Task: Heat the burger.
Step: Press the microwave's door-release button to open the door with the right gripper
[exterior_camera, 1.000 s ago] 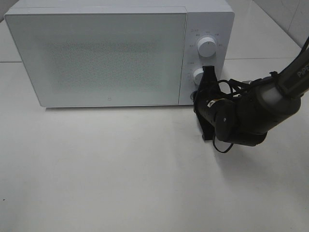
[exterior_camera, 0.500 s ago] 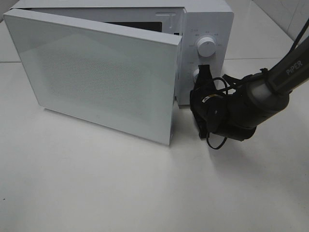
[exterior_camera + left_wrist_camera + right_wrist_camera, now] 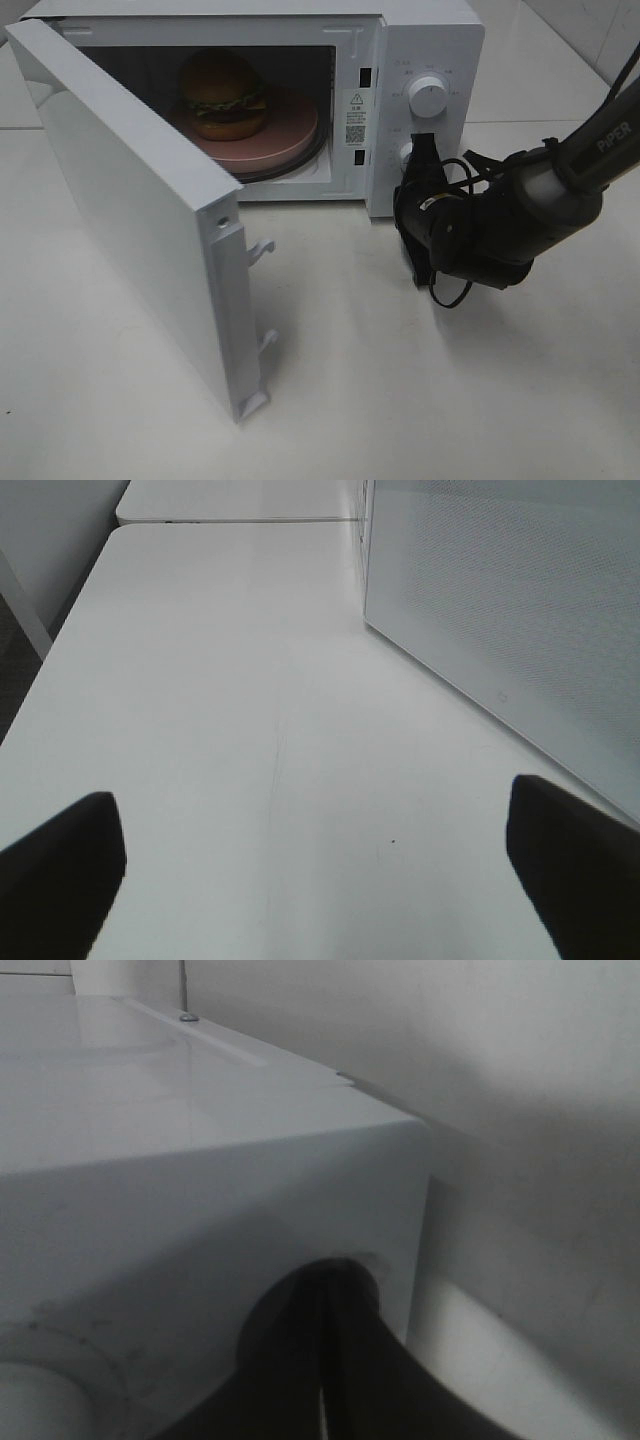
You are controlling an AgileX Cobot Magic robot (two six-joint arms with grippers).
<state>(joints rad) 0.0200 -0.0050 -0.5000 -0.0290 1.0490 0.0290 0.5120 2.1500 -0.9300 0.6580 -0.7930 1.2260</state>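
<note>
Looks like a robotics lab, not a home kitchen — one white microwave (image 3: 450,50) on a plain white bench (image 3: 400,400) joined edge to edge with others, a black robot arm (image 3: 530,205) beside it, pale tiles (image 3: 600,35) beyond.

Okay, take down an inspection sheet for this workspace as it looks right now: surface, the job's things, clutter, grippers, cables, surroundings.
Surface: plain white table, no spills seen.
Job's things: tall burger with glossy brown bun sits on a round pink plate inside the white box microwave; its door stands wide open.
Clutter: nothing seen.
Grippers: right gripper shut, tips at the microwave's control panel, holding nothing; left gripper open above bare table, holding nothing.
Cables: thin black cable loops under the right wrist.
Surroundings: second white table behind; pale tiled wall at the right.
</note>
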